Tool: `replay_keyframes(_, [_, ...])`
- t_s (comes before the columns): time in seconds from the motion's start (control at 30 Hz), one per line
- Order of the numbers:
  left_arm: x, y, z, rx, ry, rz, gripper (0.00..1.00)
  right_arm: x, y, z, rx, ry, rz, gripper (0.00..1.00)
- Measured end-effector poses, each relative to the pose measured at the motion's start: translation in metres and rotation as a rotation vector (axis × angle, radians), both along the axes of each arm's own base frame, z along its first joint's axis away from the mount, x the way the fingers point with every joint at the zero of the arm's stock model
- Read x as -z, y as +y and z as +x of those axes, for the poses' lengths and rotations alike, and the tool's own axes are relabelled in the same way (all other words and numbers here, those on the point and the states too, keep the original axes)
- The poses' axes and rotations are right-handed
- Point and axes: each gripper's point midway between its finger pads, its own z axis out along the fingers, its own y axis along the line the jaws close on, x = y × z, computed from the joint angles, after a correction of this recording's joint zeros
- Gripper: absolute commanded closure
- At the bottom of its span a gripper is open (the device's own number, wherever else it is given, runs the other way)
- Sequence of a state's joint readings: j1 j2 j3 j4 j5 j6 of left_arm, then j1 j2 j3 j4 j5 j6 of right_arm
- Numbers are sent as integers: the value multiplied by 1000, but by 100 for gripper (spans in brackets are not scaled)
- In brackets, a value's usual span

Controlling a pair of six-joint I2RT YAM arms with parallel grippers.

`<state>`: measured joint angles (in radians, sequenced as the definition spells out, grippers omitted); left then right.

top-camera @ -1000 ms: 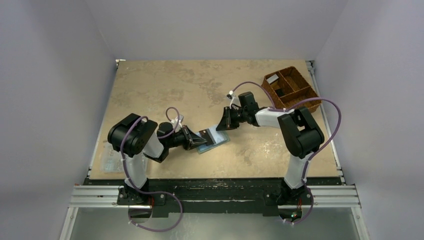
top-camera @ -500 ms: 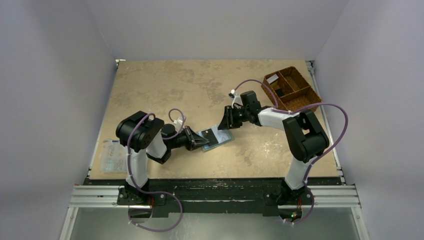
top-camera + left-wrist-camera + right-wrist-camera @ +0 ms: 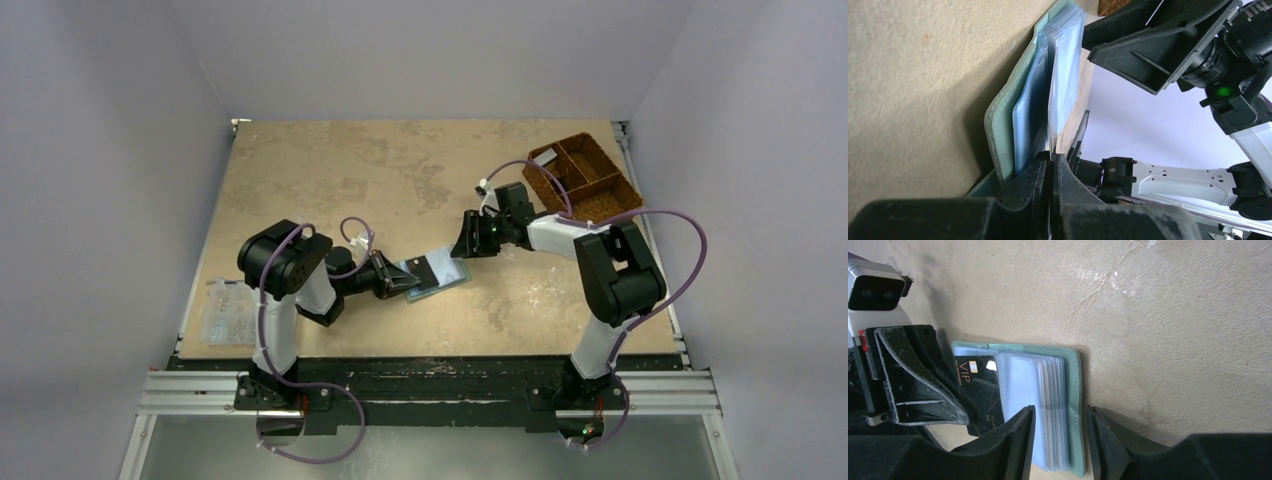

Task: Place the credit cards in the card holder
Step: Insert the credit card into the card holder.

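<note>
Tan counter point(image 3: 330, 180) carries the open holder point(image 3: 436, 272) at centre frame. At its left end the left claw point(image 3: 1050, 159) is clamped on one clear sleeve point(image 3: 1068, 65). The right claw point(image 3: 1060, 440) hangs with jaws apart over the sleeves' upper right, gripping nothing. A black card point(image 3: 979, 390) lies on the holder, partly hidden beneath the left claw. Other cards cannot be made out.

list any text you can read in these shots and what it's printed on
"VIP": gold letters on the black card lying in the open card holder, seen from the right wrist.
The small line beside "VIP" and the print lower on that card are too blurred to read.
The white tag in the basket is too small to read from the top view.
No other text is readable.
</note>
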<state>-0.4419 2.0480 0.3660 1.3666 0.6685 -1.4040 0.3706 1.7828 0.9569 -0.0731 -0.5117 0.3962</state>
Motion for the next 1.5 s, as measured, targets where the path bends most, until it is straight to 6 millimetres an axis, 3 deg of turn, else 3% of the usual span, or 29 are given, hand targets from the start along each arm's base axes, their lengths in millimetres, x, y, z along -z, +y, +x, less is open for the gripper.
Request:
replay_keyframes(0.53, [-1, -9, 3, 32, -15, -15, 100, 7, 7, 0, -35, 10, 43, 59])
replay_keyframes(1.07, [-4, -12, -2, 52, 20, -66, 100, 7, 10, -1, -52, 16, 63, 59])
replay_keyframes(1.5, [-6, -12, -3, 75, 10, -87, 100, 8, 13, -4, -68, 24, 79, 70])
